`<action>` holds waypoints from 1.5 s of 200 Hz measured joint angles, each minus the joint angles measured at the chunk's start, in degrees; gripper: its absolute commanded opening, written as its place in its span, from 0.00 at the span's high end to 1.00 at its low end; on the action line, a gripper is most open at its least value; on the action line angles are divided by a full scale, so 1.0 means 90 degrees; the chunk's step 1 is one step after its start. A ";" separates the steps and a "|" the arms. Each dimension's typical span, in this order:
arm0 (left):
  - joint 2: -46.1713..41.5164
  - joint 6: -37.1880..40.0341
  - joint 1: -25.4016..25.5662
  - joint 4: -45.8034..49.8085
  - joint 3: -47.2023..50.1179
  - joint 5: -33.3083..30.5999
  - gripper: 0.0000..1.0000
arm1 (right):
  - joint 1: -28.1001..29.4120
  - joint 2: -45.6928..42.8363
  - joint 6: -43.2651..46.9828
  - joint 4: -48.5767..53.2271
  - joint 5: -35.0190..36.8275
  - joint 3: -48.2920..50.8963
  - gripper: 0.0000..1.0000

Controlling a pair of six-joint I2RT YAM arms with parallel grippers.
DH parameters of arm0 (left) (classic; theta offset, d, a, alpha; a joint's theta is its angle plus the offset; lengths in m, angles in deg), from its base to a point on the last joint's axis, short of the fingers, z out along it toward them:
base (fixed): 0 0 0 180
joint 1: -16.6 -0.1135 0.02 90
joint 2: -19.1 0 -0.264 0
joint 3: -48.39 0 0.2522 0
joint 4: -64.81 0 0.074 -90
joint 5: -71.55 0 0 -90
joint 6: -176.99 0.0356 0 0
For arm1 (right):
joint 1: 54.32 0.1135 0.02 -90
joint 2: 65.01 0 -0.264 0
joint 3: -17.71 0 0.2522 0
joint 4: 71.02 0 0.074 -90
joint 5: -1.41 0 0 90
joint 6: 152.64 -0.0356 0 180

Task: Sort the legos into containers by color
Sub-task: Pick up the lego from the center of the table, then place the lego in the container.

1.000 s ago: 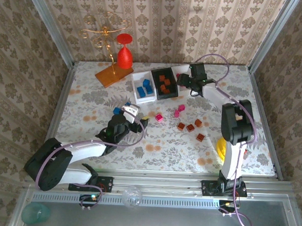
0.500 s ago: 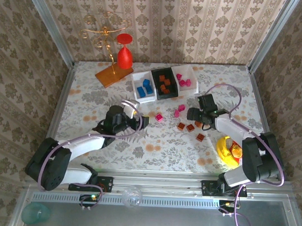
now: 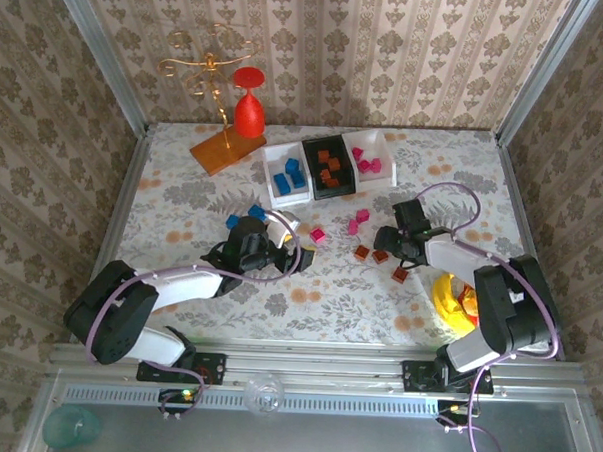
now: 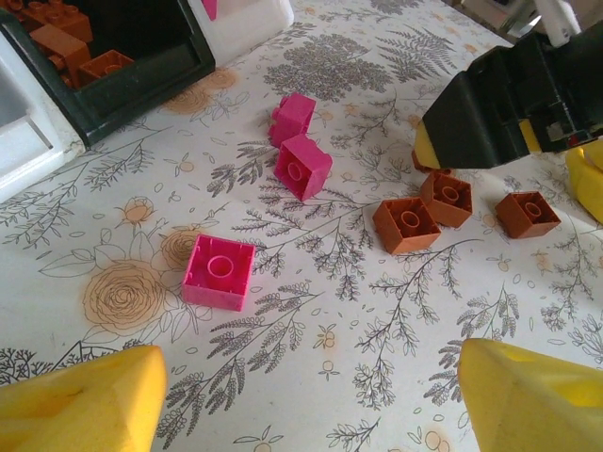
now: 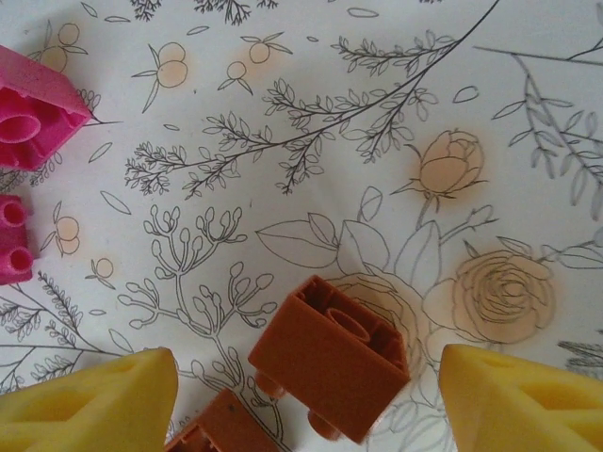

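Observation:
My left gripper (image 3: 295, 248) stands open low over the cloth; a magenta lego (image 4: 220, 271) lies just ahead of its yellow fingertips (image 4: 75, 403). Two more pink legos (image 4: 302, 166) lie beyond it. My right gripper (image 3: 384, 246) is open, its pads on either side of an overturned orange-brown lego (image 5: 330, 358), apart from it. A second brown lego (image 5: 221, 428) sits beside it and a third (image 3: 400, 274) lies nearby. Two blue legos (image 3: 233, 222) lie left of centre. At the back stand a white bin (image 3: 275, 190) with blue legos, a black bin (image 3: 310, 182) with brown ones and a white bin (image 3: 387, 151) with pink ones.
A flat orange board (image 3: 223, 149) with a gold wire stand and a red glass (image 3: 249, 104) sits at the back left. A yellow bowl with red and orange things in it lies in the crook of my right arm. My right gripper's black body (image 4: 499, 104) hangs over the brown legos in the left wrist view.
My right arm has swung from the bins at the back down to the brown legos. My left gripper has shifted right, closer to the pink lego.

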 measured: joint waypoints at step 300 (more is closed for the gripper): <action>-0.1205 -0.0146 -0.0753 0.0413 0.0126 -0.1158 0.17 | 0.0792 0.3653 0.0517 -0.0879 0.0002 -0.5751 0.65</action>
